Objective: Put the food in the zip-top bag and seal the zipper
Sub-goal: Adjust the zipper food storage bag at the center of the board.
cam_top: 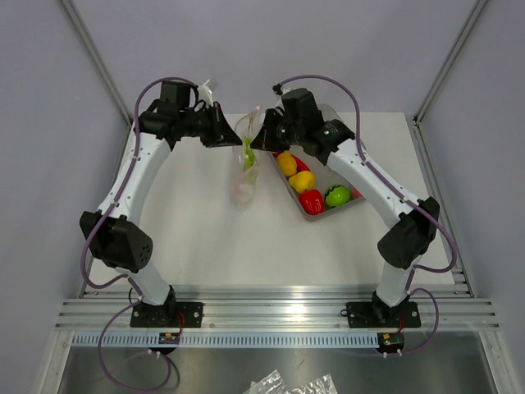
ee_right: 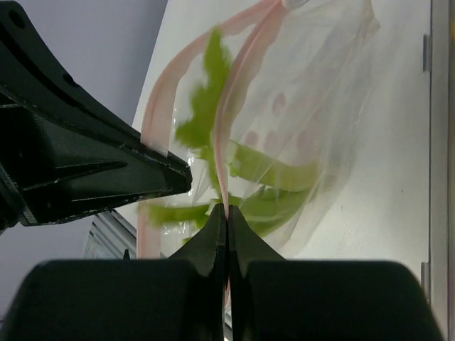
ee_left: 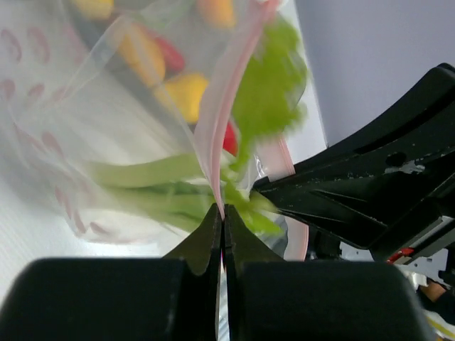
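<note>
The clear zip-top bag (cam_top: 244, 185) hangs between my two grippers, its bottom hanging above the table. A green leafy toy vegetable (cam_top: 248, 153) sits inside it, and also shows in the left wrist view (ee_left: 270, 92) and the right wrist view (ee_right: 206, 106). My left gripper (cam_top: 238, 136) is shut on one pink zipper strip (ee_left: 229, 92). My right gripper (cam_top: 256, 136) is shut on the other strip (ee_right: 229, 114). The two strips bow apart, so the mouth is open. Yellow (cam_top: 302, 180), orange (cam_top: 286, 163), red (cam_top: 311, 200) and green (cam_top: 337, 196) food lies in the tray.
The grey translucent tray (cam_top: 317, 216) lies at the right, partly under my right arm. Grey walls enclose the table on three sides. The opposite gripper's black fingers fill the side of each wrist view (ee_left: 355, 199) (ee_right: 92, 170).
</note>
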Available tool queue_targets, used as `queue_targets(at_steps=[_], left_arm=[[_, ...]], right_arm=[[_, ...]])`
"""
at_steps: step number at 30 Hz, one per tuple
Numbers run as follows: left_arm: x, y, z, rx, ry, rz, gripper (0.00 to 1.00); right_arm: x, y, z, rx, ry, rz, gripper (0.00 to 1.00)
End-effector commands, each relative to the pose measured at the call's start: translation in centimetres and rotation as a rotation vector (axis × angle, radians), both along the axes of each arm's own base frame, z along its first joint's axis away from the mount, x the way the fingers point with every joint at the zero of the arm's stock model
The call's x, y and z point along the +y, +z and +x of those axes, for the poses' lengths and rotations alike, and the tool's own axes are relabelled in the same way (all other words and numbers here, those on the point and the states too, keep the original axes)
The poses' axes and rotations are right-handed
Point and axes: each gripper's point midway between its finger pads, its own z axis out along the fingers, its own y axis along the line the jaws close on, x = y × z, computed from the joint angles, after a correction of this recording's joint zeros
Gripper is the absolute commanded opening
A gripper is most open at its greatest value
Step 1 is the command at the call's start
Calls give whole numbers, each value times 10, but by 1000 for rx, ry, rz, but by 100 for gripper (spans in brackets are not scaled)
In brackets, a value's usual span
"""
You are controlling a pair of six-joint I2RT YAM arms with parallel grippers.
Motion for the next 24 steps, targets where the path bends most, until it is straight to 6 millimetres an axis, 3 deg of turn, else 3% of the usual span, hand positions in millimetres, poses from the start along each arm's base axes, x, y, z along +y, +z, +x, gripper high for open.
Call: queue_targets(at_steps=[1, 4, 6, 7, 8, 11, 12, 15, 18, 19, 20, 21, 24], left_arm=[[5, 52, -21, -148, -20, -39, 0], [7, 63, -25, -182, -17, -46, 0], [10, 55, -18, -170, 2, -27, 0], [11, 50, -13, -153, 7, -28, 0], [10, 40, -8, -113, 8, -24, 0], [8, 52, -18, -118, -15, -47, 0], [11, 68, -26, -172, -5, -55, 0], [16, 88, -49, -210, -14, -57, 0], [20, 88, -69, -197, -21, -51, 0], [23, 96, -82, -219, -22, -54, 0], [25, 98, -89, -216, -22, -54, 0], [26, 101, -97, -224, -23, -57, 0], [31, 114, -120, -256, -15, -64, 0]], right_arm=[[-1, 59, -29, -100, 37, 109, 0], [-7, 65, -34, -112, 18, 120, 0], [-13, 60, -26, -116, -31, 94, 0], [-15, 48, -21, -94, -51, 62, 0], [-17, 55, -16, -103, -77, 57, 0], [-16, 59, -21, -96, -61, 56, 0], [-17, 62, -22, -104, -59, 63, 0], [-27, 78, -33, -131, -57, 75, 0], [-33, 80, -50, -127, -26, 78, 0], [-39, 89, -61, -132, -19, 96, 0], [-40, 81, -68, -109, -2, 91, 0], [-45, 92, -80, -124, 6, 113, 0], [-49, 86, -95, -89, 15, 129, 0]])
